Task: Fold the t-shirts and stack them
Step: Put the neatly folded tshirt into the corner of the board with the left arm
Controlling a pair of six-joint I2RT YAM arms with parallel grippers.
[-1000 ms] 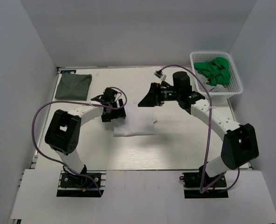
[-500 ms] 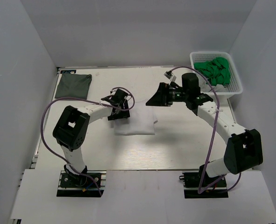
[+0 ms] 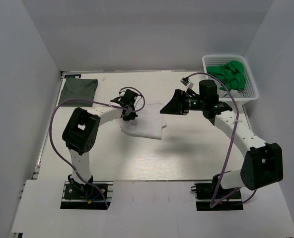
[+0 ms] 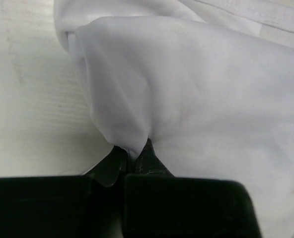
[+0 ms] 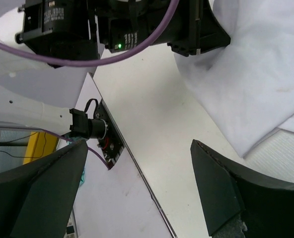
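Top external: basket (image 3: 241, 97) holds green items (image 3: 229, 74); left gripper (image 4: 135, 154) pinches white t-shirt (image 3: 147, 128), right gripper (image 3: 168, 107) gapes.

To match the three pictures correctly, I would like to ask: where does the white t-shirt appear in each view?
Top external: the white t-shirt lies at the table centre, between the arms.
Left wrist: the shirt fills the top and right.
Right wrist: the shirt is in the upper right corner.
Shared landmark: the left claw, pinching the shirt's edge, seen in all three.
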